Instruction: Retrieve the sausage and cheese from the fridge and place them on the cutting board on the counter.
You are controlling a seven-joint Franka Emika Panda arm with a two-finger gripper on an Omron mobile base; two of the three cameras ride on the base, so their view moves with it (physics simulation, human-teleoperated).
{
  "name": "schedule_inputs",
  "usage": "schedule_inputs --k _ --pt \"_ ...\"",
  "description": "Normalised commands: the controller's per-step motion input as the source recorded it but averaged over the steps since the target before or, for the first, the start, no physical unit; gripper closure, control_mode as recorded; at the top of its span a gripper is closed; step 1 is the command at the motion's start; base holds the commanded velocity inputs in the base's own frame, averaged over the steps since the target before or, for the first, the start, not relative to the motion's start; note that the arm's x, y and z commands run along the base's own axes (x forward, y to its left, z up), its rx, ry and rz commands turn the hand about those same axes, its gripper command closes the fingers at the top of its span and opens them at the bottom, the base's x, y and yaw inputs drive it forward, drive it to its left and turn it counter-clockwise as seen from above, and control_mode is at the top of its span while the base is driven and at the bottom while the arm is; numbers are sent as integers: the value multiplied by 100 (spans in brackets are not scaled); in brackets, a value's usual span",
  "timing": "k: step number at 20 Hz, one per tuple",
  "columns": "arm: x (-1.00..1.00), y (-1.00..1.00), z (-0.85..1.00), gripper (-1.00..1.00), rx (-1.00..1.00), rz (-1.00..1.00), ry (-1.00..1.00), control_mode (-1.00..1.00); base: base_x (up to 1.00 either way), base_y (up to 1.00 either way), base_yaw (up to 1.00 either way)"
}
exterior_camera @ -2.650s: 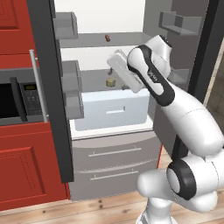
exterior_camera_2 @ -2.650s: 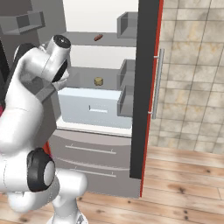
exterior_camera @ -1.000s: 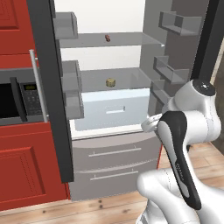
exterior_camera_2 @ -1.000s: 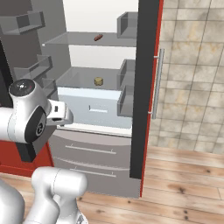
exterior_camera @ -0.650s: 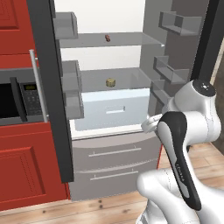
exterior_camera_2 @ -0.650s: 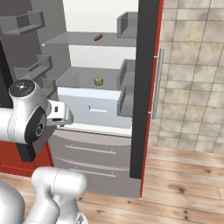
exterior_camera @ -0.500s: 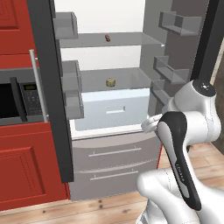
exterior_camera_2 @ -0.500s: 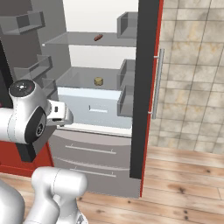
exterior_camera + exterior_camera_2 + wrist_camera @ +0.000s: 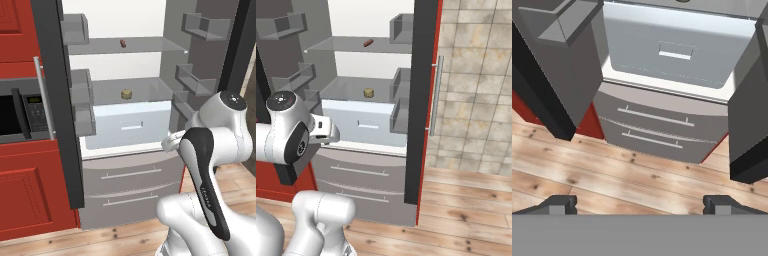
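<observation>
Sausage [image 9: 123, 43], stubby red-brown cyl., above squat olive cheese [image 9: 126, 94] puck.

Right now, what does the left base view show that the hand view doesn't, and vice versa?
Left base view alone: the small dark red-brown sausage on the upper fridge shelf, the squat olive-yellow cheese puck on the shelf below, and the grey built-in microwave set in red cabinets. Hand view alone: the open end effector with its dark fingertips wide apart over the wooden plank floor. Both: the open grey stainless fridge, its pale blue crisper drawer and the two handled bottom drawers.
</observation>
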Motion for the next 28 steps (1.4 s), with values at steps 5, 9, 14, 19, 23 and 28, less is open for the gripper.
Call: schedule_inputs --k 5,9,14,19,23,28 --pt "0 0 0 -100 0 0 0 100 0 0 0" --pt "0 0 0 -100 0 0 0 100 0 0 0" --pt "0 0 0 -100 0 0 0 100 0 0 0" --pt "0 0 0 -100 0 0 0 100 8 2 0" --pt "0 0 0 -100 0 0 0 100 44 6 -1" --pt "0 0 0 -100 0 0 0 100 46 5 0"
